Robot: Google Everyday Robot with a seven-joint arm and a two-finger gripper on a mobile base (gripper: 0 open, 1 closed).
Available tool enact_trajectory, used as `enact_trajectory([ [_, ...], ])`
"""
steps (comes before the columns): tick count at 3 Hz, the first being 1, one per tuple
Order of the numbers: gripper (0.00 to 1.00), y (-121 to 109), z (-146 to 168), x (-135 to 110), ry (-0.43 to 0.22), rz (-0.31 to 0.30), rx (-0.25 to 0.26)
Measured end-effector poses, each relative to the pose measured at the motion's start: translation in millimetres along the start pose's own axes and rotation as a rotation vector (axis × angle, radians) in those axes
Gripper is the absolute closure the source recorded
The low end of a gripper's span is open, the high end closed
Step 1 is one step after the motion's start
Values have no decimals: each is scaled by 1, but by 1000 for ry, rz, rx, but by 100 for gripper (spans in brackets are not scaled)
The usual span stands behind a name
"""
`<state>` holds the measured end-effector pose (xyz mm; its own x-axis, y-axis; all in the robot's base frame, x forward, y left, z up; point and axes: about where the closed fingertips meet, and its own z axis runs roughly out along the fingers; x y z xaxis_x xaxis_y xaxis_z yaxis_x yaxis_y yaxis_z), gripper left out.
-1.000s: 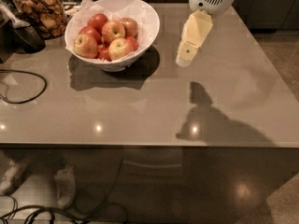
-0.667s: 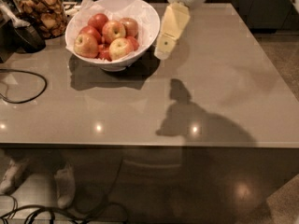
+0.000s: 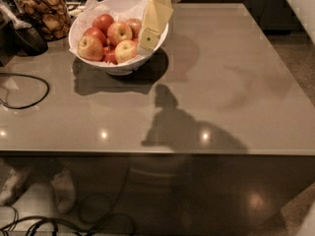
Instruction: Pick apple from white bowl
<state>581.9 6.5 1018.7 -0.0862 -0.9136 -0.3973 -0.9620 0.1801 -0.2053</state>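
The white bowl [image 3: 93,17], lined with crinkled white paper, stands at the back left of the grey table. It holds several apples; a yellow one with red blush [image 3: 126,50] lies at the front right of the pile, another [image 3: 90,47] at the front left. My gripper [image 3: 150,33], cream-coloured, hangs down from the top of the camera view over the bowl's right rim, its tip just right of the front-right apple. I see nothing held in it.
A glass jar of brown snacks [image 3: 43,11] stands left of the bowl. A dark device [image 3: 27,37] and a black cable [image 3: 24,90] lie at the table's left edge. The table's front edge [image 3: 147,152] runs below.
My gripper has moved left across the table, from well right of the bowl to over the bowl's right rim. The view has not shifted, and the bowl sits where it was.
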Motion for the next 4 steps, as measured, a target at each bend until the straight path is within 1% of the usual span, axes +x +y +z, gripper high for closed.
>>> enact_trajectory([
  [1, 0, -8, 14, -29, -19, 21, -31],
  [2, 5, -23, 33, -61, -21, 42, -53],
  [3, 14, -35, 48, -85, -21, 58, -58],
  [4, 15, -44, 65, -92, -14, 95, -69],
])
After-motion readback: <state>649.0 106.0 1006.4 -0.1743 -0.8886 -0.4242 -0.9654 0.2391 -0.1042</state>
